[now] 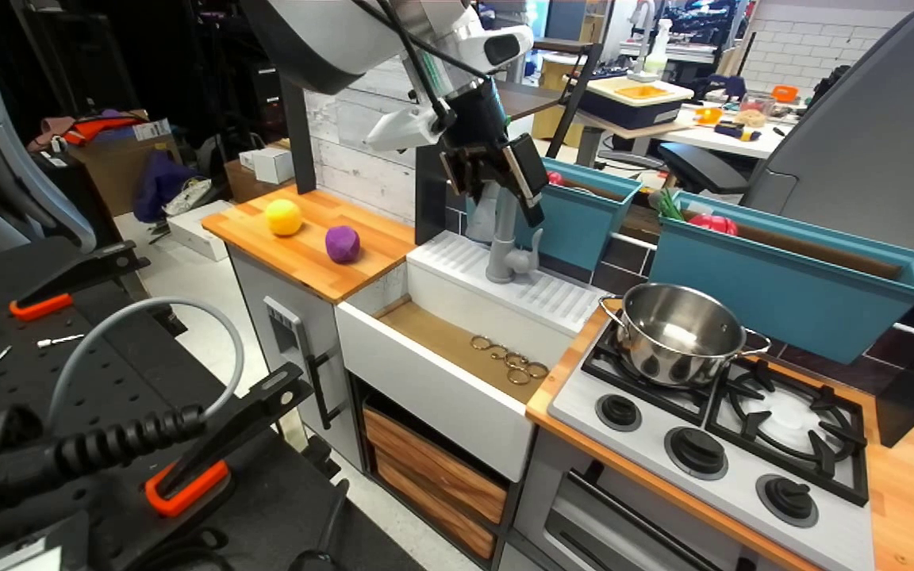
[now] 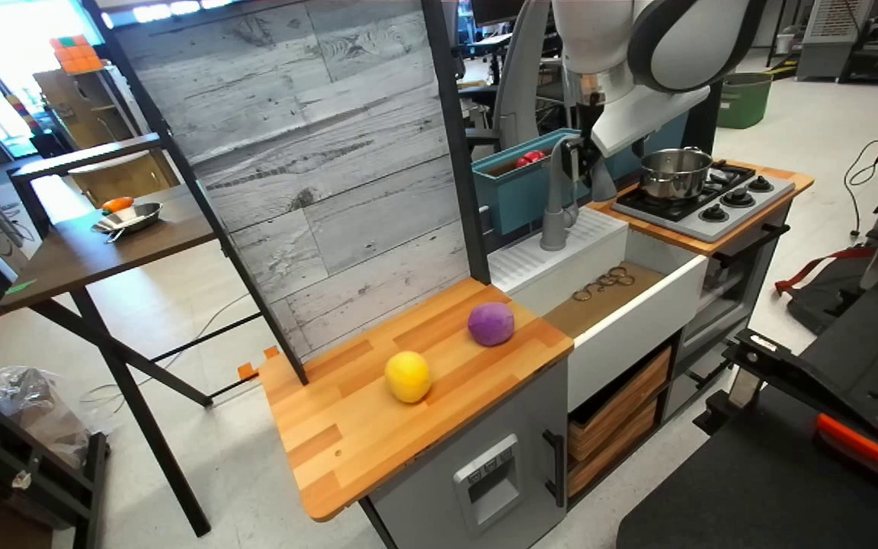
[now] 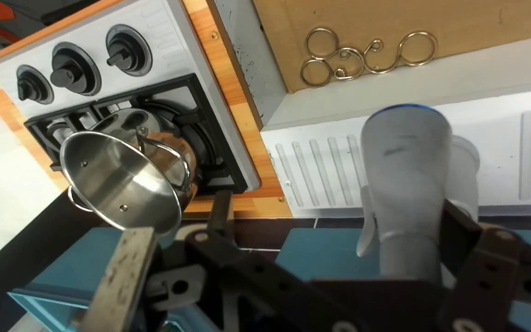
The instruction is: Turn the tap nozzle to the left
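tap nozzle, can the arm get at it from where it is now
Most likely yes: the gripper is right at the tap nozzle, which shows between its open jaws in the wrist view, and nothing seems to block the way.

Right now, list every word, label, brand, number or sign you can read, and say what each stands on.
No text can be read in any view.
White paper label on the brown cardboard box: too small and blurred.
Grey rectangular dispenser panel: its marks are too small.
Grey arched tap nozzle: a dark smudge in the wrist view, no legible lettering.
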